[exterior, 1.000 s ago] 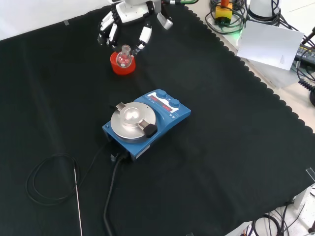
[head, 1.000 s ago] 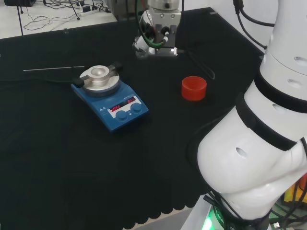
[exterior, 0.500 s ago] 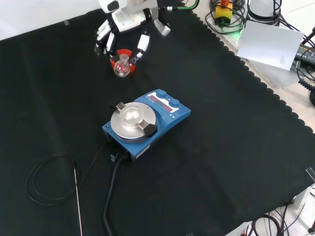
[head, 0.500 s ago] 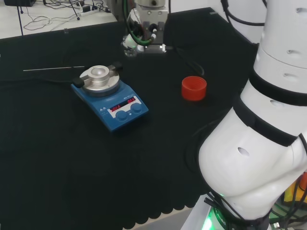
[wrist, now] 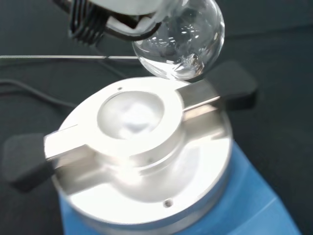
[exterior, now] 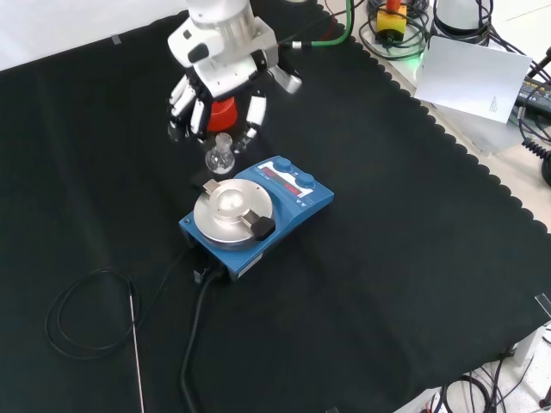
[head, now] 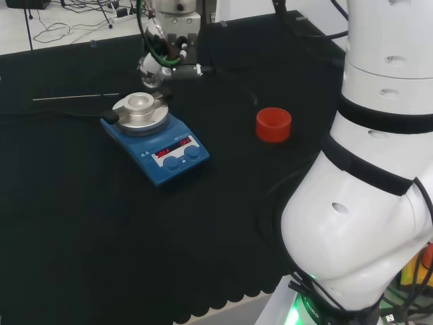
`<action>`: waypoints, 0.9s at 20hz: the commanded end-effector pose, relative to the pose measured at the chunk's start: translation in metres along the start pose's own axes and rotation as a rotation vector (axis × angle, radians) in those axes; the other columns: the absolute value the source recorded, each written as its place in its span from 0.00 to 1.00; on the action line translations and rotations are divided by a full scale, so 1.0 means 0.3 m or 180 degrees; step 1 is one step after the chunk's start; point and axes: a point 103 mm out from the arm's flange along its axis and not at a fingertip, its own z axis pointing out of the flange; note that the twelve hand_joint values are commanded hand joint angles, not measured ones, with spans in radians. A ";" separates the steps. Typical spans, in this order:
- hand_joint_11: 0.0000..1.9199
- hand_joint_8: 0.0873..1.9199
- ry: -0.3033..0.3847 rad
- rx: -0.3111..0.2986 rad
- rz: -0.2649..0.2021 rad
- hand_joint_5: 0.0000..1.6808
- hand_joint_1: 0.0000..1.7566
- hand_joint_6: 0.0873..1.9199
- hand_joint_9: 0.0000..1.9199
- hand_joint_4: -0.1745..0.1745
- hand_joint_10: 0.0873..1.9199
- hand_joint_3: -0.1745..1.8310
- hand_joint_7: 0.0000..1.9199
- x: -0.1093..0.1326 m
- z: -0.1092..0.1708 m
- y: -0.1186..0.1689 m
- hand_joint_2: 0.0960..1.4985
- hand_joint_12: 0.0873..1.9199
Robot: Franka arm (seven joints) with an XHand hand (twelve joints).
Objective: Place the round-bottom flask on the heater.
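Observation:
A clear round-bottom flask (exterior: 219,157) hangs in the air, held by its neck in my hand (exterior: 220,82), whose fingers curl round it. In the head view the flask (head: 150,78) is just beyond the blue heater (head: 155,135), above the far edge of its metal top. The wrist view shows the flask's glass bulb (wrist: 178,41) close over the heater's silver plate (wrist: 142,147), off to one side of the round dish (wrist: 129,115) in its middle. The heater (exterior: 256,215) stands on the black cloth with its red display lit.
A red ribbed ring stand (head: 273,124) sits on the cloth to the right of the heater in the head view, partly behind my hand in the front view (exterior: 225,112). A black cable (exterior: 194,344) and a thin rod (exterior: 135,353) lie near the heater.
My hand has carried the flask away from the red ring stand toward the heater: leftward in the head view, nearer and lower in the front view.

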 end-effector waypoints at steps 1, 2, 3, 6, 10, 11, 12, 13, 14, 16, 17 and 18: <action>0.26 0.34 0.0012 0.0096 -0.0071 0.64 0.61 0.52 0.36 0.95 0.28 0.44 0.21 0.050 0.035 -0.004 0.45 0.66; 0.26 0.34 0.0003 0.0103 -0.0082 0.64 0.61 0.52 0.36 0.95 0.28 0.44 0.21 0.054 0.040 -0.003 0.45 0.66; 0.26 0.34 -0.0004 0.0111 -0.0093 0.64 0.61 0.52 0.36 0.95 0.28 0.44 0.21 0.059 0.045 -0.001 0.45 0.66; 0.26 0.33 -0.0006 0.0140 -0.0115 0.64 0.61 0.52 0.36 0.94 0.28 0.44 0.21 0.072 0.062 0.004 0.45 0.66; 0.26 0.33 -0.0013 0.0174 -0.0142 0.64 0.61 0.52 0.36 0.94 0.28 0.45 0.21 0.089 0.081 0.020 0.45 0.66; 0.26 0.33 -0.0011 0.0181 -0.0149 0.64 0.61 0.52 0.36 0.94 0.28 0.45 0.21 0.093 0.086 0.026 0.45 0.66; 0.26 0.33 -0.0011 0.0194 -0.0155 0.64 0.61 0.52 0.36 0.94 0.28 0.45 0.21 0.096 0.091 0.031 0.45 0.66; 0.26 0.33 -0.0010 0.0200 -0.0159 0.64 0.61 0.52 0.36 0.94 0.28 0.45 0.21 0.098 0.096 0.035 0.45 0.66; 0.26 0.33 -0.0003 0.0216 -0.0162 0.64 0.61 0.52 0.36 0.94 0.28 0.45 0.21 0.100 0.103 0.039 0.45 0.66; 0.26 0.33 0.0004 0.0239 -0.0168 0.64 0.61 0.52 0.36 0.94 0.28 0.45 0.21 0.101 0.116 0.044 0.44 0.66; 0.26 0.33 0.0004 0.0246 -0.0167 0.64 0.61 0.52 0.36 0.94 0.28 0.45 0.21 0.101 0.121 0.046 0.44 0.66; 0.26 0.33 0.0005 0.0252 -0.0166 0.64 0.61 0.52 0.36 0.94 0.28 0.45 0.21 0.100 0.124 0.048 0.44 0.66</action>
